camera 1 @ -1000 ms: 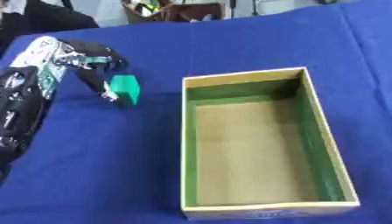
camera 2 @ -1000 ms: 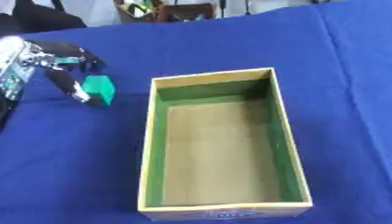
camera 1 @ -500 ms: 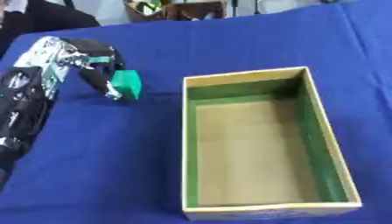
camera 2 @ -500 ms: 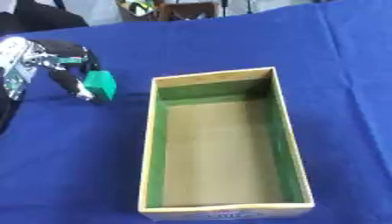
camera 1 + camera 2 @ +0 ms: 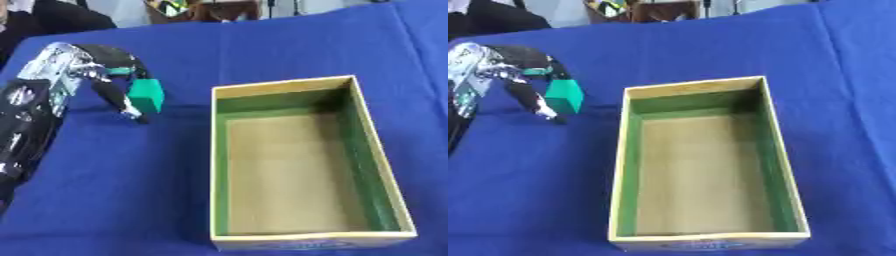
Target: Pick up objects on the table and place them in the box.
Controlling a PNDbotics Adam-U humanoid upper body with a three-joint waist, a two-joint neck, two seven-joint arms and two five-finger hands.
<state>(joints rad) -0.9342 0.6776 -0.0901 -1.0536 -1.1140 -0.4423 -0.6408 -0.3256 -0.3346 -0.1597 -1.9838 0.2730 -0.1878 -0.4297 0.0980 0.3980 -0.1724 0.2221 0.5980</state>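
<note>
Left eye view shows the left hand point(image 5: 96, 75) in the upper left of the frame, its fingers curled around a small green block point(image 5: 145, 95), with one dark finger reaching down past the block's left side toward the blue table point(image 5: 114, 190). Whether the block rests on the cloth or hangs just above it cannot be told. The block sits just left of the box point(image 5: 367, 150), a narrow strip of bare blue cloth between it and the box's left wall near the far left corner. That box is a long open carton with tan rims, green inner walls and a brown floor, lying lengthwise from the middle of the frame down to the lower edge, its near wall almost at the bottom border. Nothing lies inside it. Open blue cloth spreads wide across the lower left, along the right side of the box and across the upper right. The robot's left forearm runs down the left edge.
</note>
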